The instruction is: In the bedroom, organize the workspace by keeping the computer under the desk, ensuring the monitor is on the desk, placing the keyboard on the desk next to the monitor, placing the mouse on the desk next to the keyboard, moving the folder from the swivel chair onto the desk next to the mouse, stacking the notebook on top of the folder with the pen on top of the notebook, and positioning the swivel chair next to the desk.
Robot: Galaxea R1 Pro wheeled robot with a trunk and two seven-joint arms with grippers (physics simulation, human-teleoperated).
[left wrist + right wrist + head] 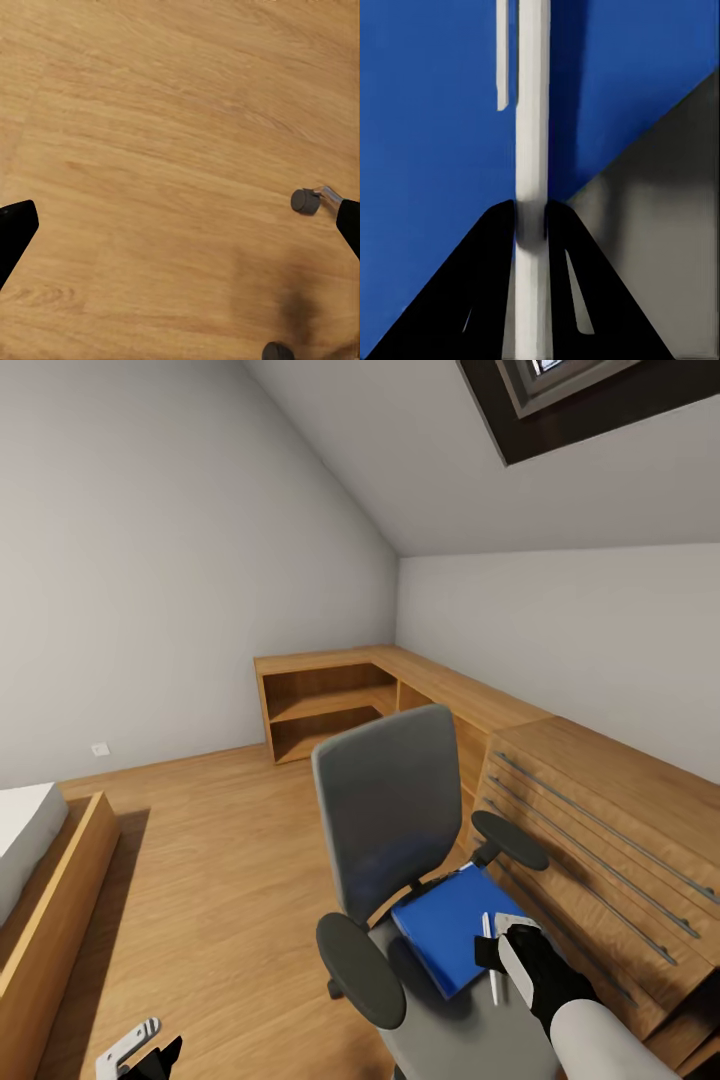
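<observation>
The right gripper (531,225) was clamped on the white pen (531,112), above the blue folder (450,930) lying on the chair (390,830) seat at about five o'clock in the head view. The left gripper (180,225) hung over the wooden floor (150,112) at seven o'clock, fingers spread wide, near a caster (304,200).
</observation>
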